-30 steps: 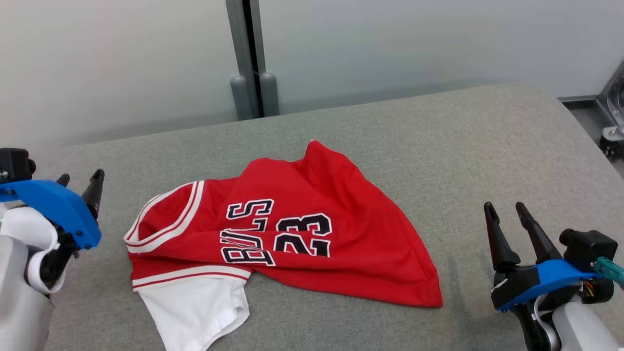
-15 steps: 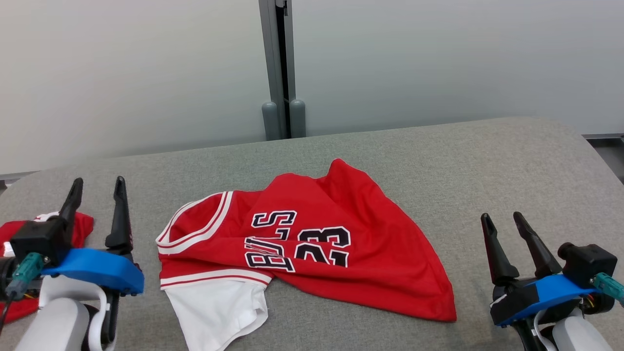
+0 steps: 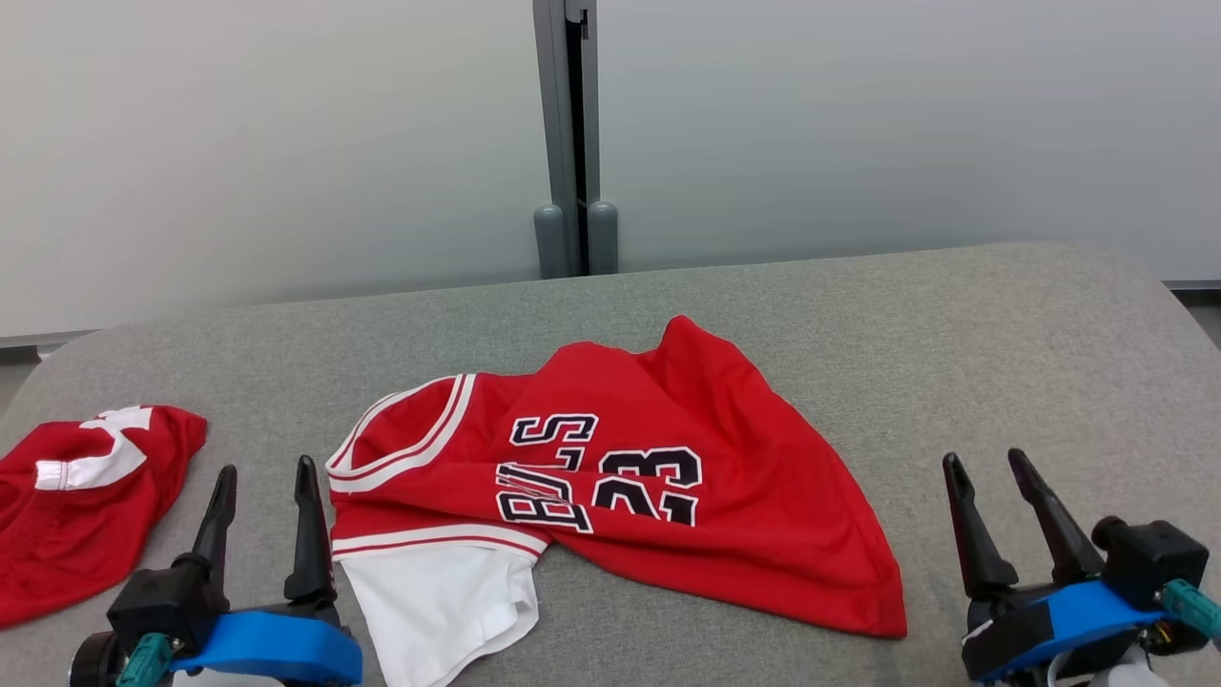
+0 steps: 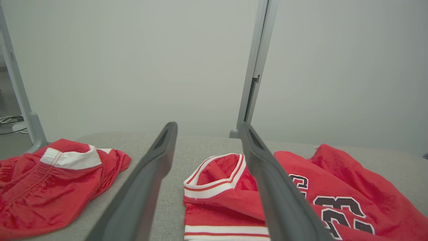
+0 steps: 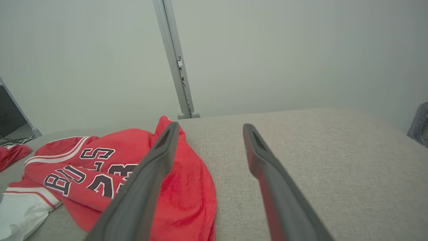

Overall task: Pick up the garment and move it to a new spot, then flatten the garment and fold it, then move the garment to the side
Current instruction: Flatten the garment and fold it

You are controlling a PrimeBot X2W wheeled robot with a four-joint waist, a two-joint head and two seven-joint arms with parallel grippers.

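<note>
Left gripper (image 3: 266,466): paired long, tapered dark fingers (image 3: 307,534); blue plastic bracket (image 3: 272,647); black camera block (image 3: 157,599); teal connector (image 3: 143,658). Right gripper (image 3: 983,456): matching fingers, bracket, block and connector, mirrored.

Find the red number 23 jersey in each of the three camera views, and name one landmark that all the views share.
Head view: the jersey lies in the centre, collar to the left.
Left wrist view: the jersey runs from the lower middle to the lower right.
Right wrist view: the jersey is at the lower left.
Shared landmark: the grey post behind it, upright in the head view, leaning in both wrist views.
</note>
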